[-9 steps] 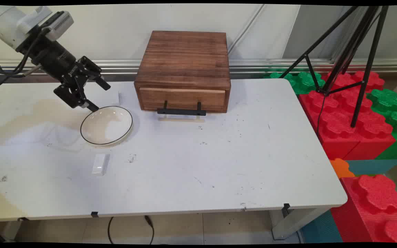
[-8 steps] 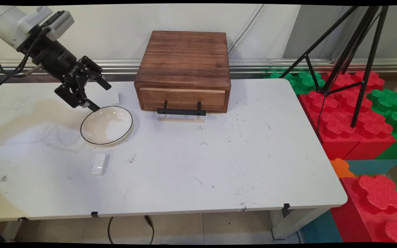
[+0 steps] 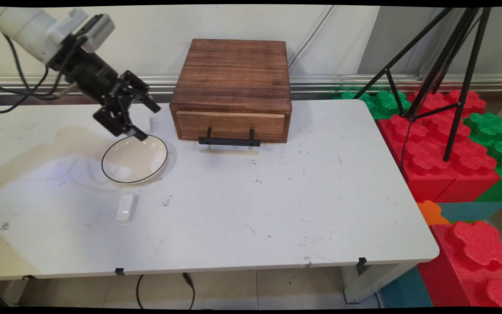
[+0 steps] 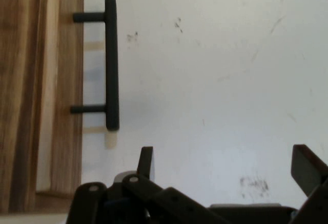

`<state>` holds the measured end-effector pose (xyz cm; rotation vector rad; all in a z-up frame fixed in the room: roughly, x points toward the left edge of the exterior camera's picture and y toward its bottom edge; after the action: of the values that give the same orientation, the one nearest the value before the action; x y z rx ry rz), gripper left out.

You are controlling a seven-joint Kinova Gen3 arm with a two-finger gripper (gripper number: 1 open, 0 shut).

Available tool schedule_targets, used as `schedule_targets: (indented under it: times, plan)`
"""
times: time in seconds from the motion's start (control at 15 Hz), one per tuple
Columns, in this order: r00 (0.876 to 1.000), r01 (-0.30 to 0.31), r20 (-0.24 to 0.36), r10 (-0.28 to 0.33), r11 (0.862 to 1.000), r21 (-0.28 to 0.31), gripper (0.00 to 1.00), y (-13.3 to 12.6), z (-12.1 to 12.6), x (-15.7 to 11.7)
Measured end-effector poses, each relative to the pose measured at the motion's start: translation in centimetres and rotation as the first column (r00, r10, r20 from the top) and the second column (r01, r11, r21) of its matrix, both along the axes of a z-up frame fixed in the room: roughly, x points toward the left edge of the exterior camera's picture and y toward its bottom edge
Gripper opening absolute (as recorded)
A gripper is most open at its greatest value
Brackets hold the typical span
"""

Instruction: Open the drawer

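Gripper: the black gripper (image 3: 144, 121) hangs tilted above the table, its two fingers spread apart with nothing between them; the hand view shows the same, one fingertip (image 4: 146, 161) well apart from the other at that picture's right edge.

Nearest thing: the bowl (image 3: 134, 159), white with a thin dark rim, sits just left of the box; the lower fingertip lines up with the bowl's far rim (whether it touches, I cannot tell).

Box: a dark wooden box (image 3: 232, 87) stands at the table's far side with one drawer (image 3: 231, 125) in its front, shut flush.

Handle: a black bar handle (image 3: 229, 141) stands off the drawer front on two posts; in the hand view it runs upright (image 4: 111, 64) beside the wood (image 4: 36, 90), ahead of the fingers and apart from them.

Small block: a white block (image 3: 149, 124) stands just left of the box, behind the bowl, partly hidden by the gripper.

Flat piece: a white oblong piece (image 3: 126, 208) lies nearer the camera than the box, on the near side of the bowl, apart from it.

Table: the white table (image 3: 303, 205) is scuffed with dark specks (a tan shadow spreads far left of the box).

Beyond the box: a black tripod (image 3: 442, 65) stands to its right, off the table, on red and green foam blocks (image 3: 451, 157).
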<state>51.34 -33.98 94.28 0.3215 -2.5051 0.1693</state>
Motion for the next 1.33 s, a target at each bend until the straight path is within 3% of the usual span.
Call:
schedule_targets:
  times: [0.67,0.93,1.33]
  plan:
    - [1.0,0.006,0.023,-0.005,0.998,-0.055,1.0,-3.7,-4.0,-8.1]
    - [0.998,0.022,0.063,-0.017,0.997,-0.075,1.0,-5.6,-5.9,-11.6]
    - [0.99,0.063,0.134,-0.052,0.995,-0.078,1.0,-7.2,-8.1,-14.5]
